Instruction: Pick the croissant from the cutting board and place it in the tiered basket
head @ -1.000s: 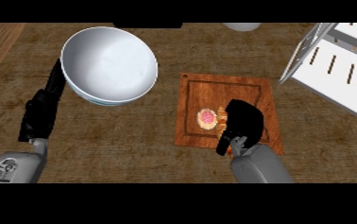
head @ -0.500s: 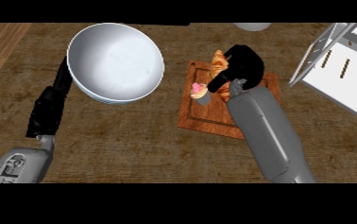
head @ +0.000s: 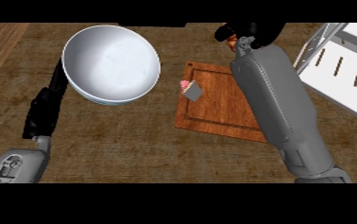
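My right hand point(head: 252, 30) is at the top of the head view, past the far edge of the wooden cutting board point(head: 222, 109). Its fingers are curled round the croissant point(head: 231, 38), of which only a small orange bit shows beside the wrist. The grey right forearm runs over the board's right side and hides that part of it. The white tiered basket point(head: 327, 62) stands at the right edge, to the right of the hand. My left hand point(head: 42, 114) rests at the left with straight fingers, holding nothing.
A pink cupcake point(head: 187, 89) in a grey wrapper sits near the board's left edge. A large white bowl point(head: 111, 64) stands left of the board, next to my left hand. The counter point(head: 140, 142) is dark brown wood.
My right hand has moved away from me, off the board's far end, with the croissant in its fingers. The forearm now stretches across the board. The left hand has stayed put.
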